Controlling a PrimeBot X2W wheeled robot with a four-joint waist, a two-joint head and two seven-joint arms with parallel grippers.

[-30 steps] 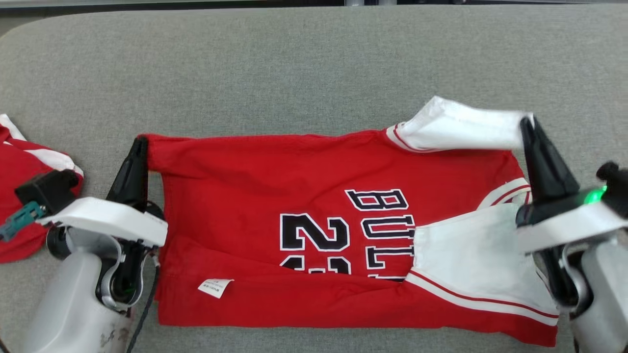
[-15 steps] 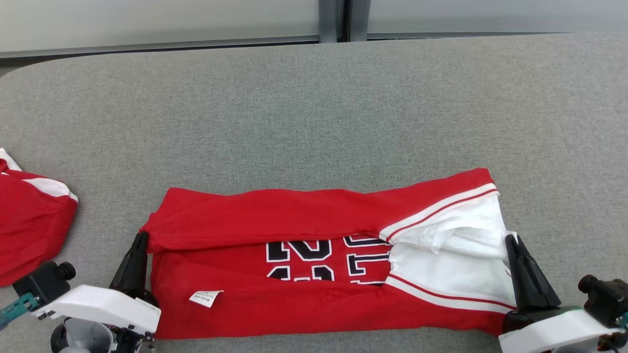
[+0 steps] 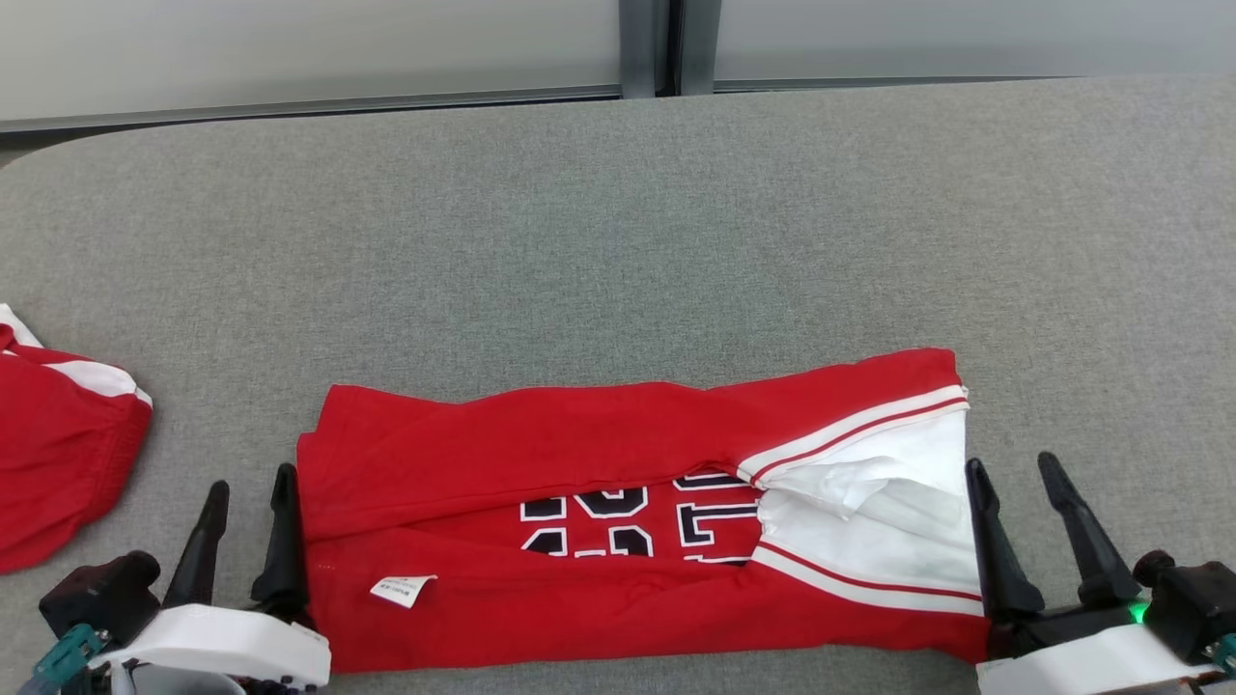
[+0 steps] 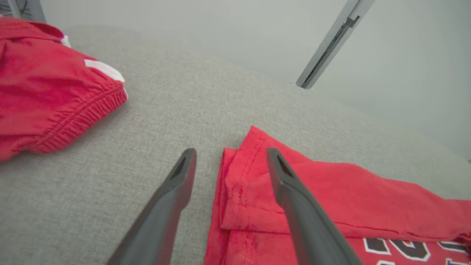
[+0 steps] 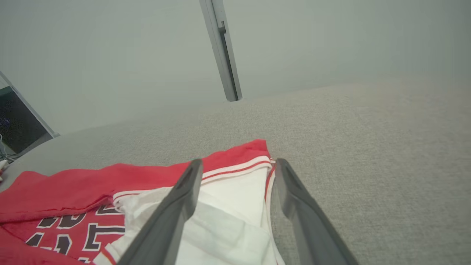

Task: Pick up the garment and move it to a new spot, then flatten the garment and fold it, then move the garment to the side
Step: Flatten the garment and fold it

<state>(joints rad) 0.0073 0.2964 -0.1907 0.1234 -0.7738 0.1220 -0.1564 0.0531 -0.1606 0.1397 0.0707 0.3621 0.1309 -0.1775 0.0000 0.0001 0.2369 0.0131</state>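
Red jersey garment lies on grey table, along the near edge, in the middle. It is folded lengthwise into a long band, with the far flap laid over toward the near side and covering the top of the black-and-white lettering. The white panel with red-striped trim is at its right end. A small white label sits near its near-left corner.

Left gripper is at the garment's left end, fingers spread, pinching nothing. Right gripper is at the garment's right end, fingers also spread and holding nothing.

Second red garment with white trim lies at the table's left edge, well apart from the jersey, with a bare strip between them.

Open room: a wide bare stretch of table runs from the jersey to the far edge, and there is bare table beyond its right end. The far-left table corner is rounded. A pale wall with a grey post stands behind the far edge.

The left wrist view shows the stitched hem and stacked layers at the jersey's left corner. One finger is over that corner and the other over bare table; contact cannot be told. It also shows a gathered elastic band on the second red garment. The right wrist view shows one finger over the white panel and the other over bare table just past the striped edge.
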